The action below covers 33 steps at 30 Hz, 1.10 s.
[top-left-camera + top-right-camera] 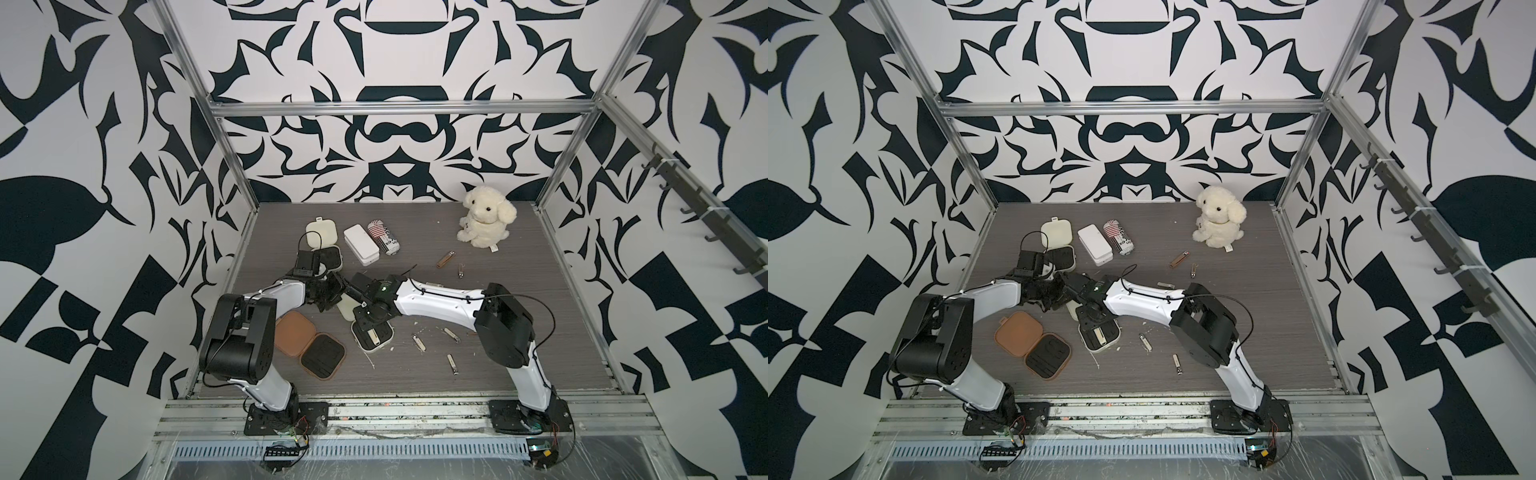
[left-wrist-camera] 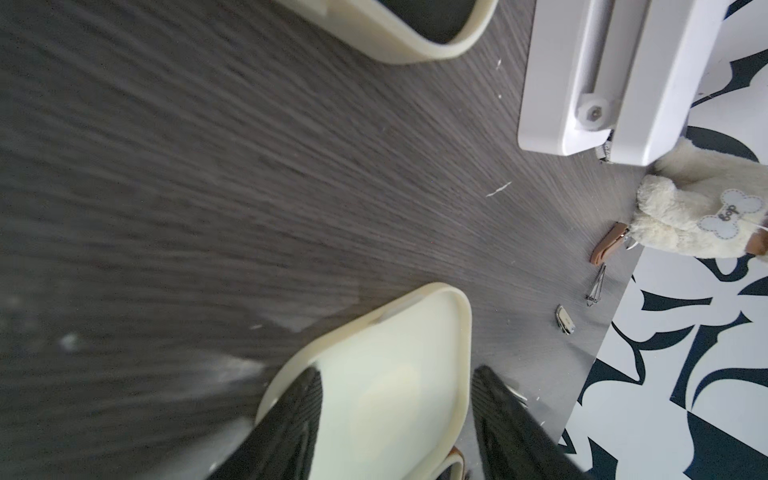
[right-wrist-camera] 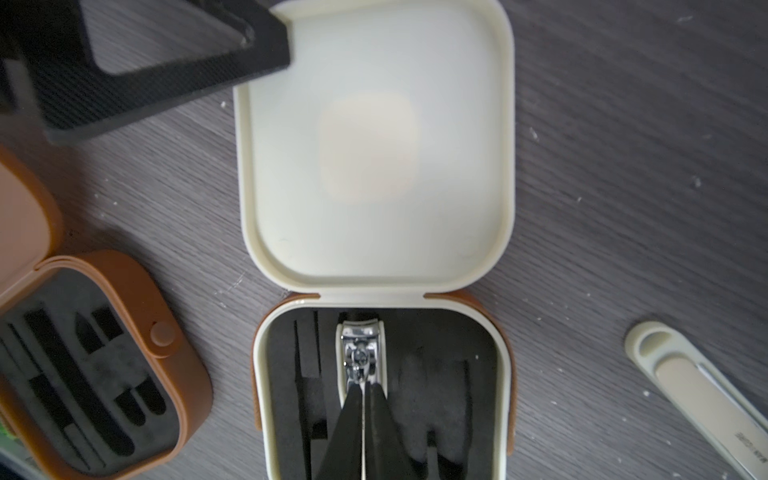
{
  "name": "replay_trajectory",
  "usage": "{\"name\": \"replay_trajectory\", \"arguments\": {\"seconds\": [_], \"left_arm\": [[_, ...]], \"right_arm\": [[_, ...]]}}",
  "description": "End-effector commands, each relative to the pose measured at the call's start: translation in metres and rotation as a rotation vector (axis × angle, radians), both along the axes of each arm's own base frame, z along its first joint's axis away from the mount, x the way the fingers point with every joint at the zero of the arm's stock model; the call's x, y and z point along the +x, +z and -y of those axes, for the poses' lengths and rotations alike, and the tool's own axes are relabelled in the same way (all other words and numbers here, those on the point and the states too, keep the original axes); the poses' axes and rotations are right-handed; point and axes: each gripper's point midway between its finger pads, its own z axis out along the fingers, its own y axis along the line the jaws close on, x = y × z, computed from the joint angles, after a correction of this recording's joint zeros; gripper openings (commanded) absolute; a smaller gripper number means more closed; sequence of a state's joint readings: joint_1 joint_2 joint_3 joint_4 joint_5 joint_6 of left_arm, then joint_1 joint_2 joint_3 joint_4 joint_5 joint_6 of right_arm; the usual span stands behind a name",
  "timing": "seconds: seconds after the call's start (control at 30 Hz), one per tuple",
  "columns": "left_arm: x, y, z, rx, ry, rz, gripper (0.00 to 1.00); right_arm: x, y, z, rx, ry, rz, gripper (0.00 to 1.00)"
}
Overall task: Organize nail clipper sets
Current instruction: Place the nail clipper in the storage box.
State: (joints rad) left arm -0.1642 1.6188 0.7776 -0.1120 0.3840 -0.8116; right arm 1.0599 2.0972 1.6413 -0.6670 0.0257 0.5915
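R pincer closed, tips on clipper in cream case.

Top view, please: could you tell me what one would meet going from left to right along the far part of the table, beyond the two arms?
Open cream case → white box → striped can → brown clipper → plush dog.

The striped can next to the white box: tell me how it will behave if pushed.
The striped can seems to lie on its side, so a sideways push would probably roll it. The white box close beside it would likely stop a roll that way. Its smooth round wall may slip in a parallel grip.
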Motion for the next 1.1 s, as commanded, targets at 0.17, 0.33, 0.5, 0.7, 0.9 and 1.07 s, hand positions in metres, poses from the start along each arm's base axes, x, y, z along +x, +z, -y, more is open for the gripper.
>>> {"name": "replay_trajectory", "arguments": {"seconds": [0.17,0.33,0.5,0.7,0.9,1.07], "left_arm": [[-0.027,-0.025,-0.010,0.066,0.005,-0.125,0.62],[-0.027,-0.025,-0.010,0.066,0.004,-0.126,0.62],[-0.027,-0.026,-0.010,0.067,0.005,-0.126,0.62],[-0.028,-0.027,-0.010,0.066,0.005,-0.129,0.62],[-0.028,-0.027,-0.010,0.066,0.005,-0.128,0.62],[-0.026,-0.023,-0.010,0.064,0.004,-0.120,0.62]], "right_arm": [[0.004,0.012,-0.008,0.044,-0.006,0.011,0.08],[0.002,-0.001,-0.006,0.023,-0.010,-0.006,0.07],[-0.002,-0.017,0.000,0.003,-0.022,-0.028,0.06],[-0.006,-0.028,0.005,-0.006,-0.032,-0.040,0.05],[-0.008,-0.035,0.007,-0.018,-0.032,-0.048,0.05],[-0.007,-0.033,0.007,-0.013,-0.036,-0.043,0.04]]}}
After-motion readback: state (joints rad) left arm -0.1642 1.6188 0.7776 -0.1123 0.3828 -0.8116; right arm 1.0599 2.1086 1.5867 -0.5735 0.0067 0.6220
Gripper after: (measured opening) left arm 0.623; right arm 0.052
